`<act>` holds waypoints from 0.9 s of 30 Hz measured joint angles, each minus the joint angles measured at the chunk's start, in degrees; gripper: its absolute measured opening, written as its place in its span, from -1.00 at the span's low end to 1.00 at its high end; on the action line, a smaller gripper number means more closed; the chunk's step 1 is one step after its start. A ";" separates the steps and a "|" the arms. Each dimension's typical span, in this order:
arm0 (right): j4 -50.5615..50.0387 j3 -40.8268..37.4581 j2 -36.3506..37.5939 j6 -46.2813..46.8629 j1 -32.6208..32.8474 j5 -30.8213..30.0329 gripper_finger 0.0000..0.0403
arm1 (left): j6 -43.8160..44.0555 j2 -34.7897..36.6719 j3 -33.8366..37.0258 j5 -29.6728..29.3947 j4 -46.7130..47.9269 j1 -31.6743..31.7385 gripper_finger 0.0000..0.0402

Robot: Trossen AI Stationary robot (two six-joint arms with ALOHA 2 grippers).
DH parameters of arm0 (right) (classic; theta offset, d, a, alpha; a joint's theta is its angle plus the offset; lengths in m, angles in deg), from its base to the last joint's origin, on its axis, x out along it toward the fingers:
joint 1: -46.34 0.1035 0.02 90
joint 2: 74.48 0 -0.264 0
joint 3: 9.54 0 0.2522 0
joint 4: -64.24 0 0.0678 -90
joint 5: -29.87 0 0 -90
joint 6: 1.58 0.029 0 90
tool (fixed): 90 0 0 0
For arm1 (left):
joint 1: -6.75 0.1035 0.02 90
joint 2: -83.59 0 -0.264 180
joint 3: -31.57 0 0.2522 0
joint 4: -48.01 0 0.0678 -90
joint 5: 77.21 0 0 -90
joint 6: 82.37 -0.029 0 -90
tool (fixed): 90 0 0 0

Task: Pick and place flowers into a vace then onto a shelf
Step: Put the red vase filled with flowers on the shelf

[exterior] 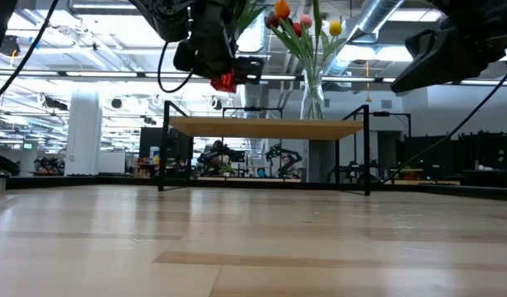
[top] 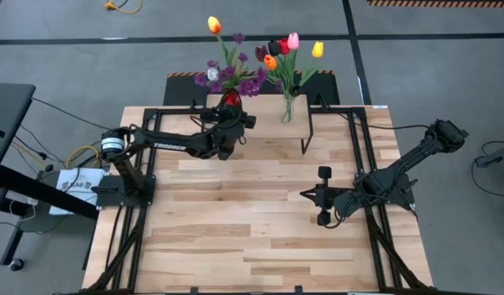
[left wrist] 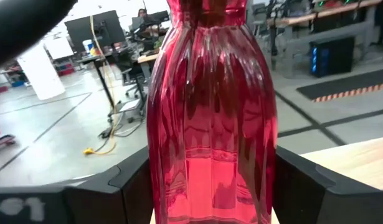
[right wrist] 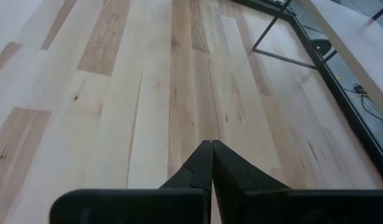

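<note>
Flowers (top: 229, 70) upright in red vase (left wrist: 210, 118), clamped by left gripper (top: 229, 123) | held above shelf (exterior: 269, 128), left end | right gripper (right wrist: 211, 163) closed, empty, well apart

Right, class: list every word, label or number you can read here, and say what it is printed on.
"TROSSEN": white letters on the left arm, high view.
White sheet left of the table: dark print, too small to read.
Left wrist view: pale marks on dark housing beside the red vase, too blurred.
Nothing else readable.
</note>
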 joint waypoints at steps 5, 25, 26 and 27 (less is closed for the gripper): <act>-0.92 0.00 0.01 0.45 -0.01 0.05 -1.00 | 5.62 0.00 0.00 0.27 5.35 1.63 0.18; -0.83 0.00 0.01 1.62 -0.03 -0.05 -1.00 | 19.86 0.09 0.70 3.33 16.33 4.60 0.17; -0.85 0.00 0.01 1.84 -0.03 -0.07 -1.00 | 20.33 0.13 1.35 3.32 15.88 4.57 0.17; -0.85 0.00 0.01 1.90 -0.03 -0.07 -1.00 | 20.62 0.13 2.12 3.45 15.46 4.49 0.17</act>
